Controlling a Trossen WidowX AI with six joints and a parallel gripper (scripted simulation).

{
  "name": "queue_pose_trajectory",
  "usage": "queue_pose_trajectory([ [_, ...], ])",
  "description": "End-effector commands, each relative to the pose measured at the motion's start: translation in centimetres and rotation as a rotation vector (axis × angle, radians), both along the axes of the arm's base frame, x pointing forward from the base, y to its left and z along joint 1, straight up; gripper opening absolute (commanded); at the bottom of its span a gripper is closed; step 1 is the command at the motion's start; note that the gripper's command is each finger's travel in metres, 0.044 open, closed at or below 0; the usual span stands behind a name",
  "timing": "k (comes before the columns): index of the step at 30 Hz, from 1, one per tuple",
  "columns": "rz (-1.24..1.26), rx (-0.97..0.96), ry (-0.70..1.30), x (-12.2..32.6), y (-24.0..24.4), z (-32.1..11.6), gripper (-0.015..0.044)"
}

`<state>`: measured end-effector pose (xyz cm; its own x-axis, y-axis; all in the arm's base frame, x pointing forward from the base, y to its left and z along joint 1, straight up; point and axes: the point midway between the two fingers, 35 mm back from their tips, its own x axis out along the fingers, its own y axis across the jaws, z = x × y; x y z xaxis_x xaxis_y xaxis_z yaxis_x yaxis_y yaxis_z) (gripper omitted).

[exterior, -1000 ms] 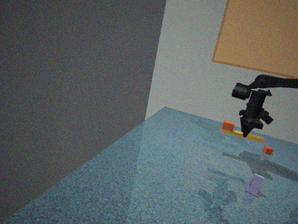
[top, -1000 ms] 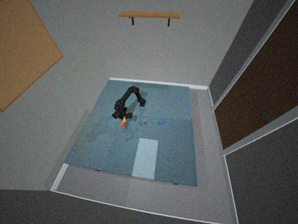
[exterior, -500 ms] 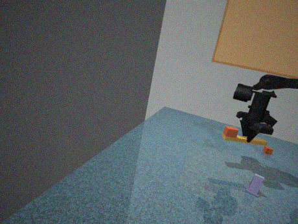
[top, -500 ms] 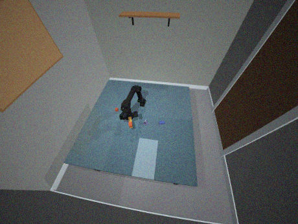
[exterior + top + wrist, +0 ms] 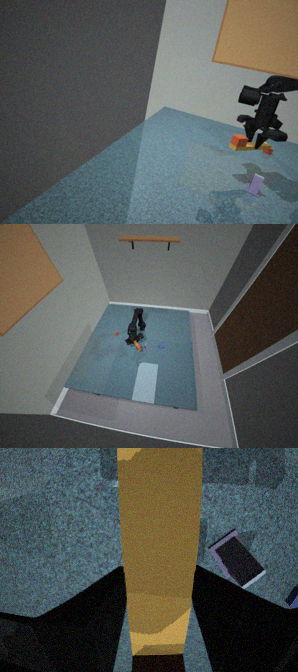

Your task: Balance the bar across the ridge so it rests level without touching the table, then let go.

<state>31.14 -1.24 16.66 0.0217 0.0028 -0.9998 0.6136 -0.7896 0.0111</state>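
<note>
The yellow bar [image 5: 136,344] [image 5: 252,147] [image 5: 160,523] is held in the air, roughly level, with an orange block [image 5: 139,347] [image 5: 239,141] on top of one end. My gripper [image 5: 135,342] [image 5: 253,144] [image 5: 158,573] points down and is shut on the bar, one finger on each side. The small purple ridge [image 5: 145,346] [image 5: 256,185] [image 5: 238,561] stands on the blue table surface. It is below the bar and off to its right in the wrist view, not under it. Bar and ridge are apart.
A small orange-red cube [image 5: 116,333] [image 5: 267,151] lies on the blue surface [image 5: 107,366] on the arm's left side in the top view. A flat blue block [image 5: 162,346] [image 5: 294,600] lies beyond the ridge to the right. A pale rectangle [image 5: 146,382] lies toward the front.
</note>
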Motion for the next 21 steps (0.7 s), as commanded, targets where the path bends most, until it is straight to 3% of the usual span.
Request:
queue_pose_trajectory([
  [1,0.077,-0.005,-0.011,-0.4,1.2,0.2,0.0000],
  [21,0.600,-0.011,-0.010,-4.1,7.5,-0.2,0.0000],
])
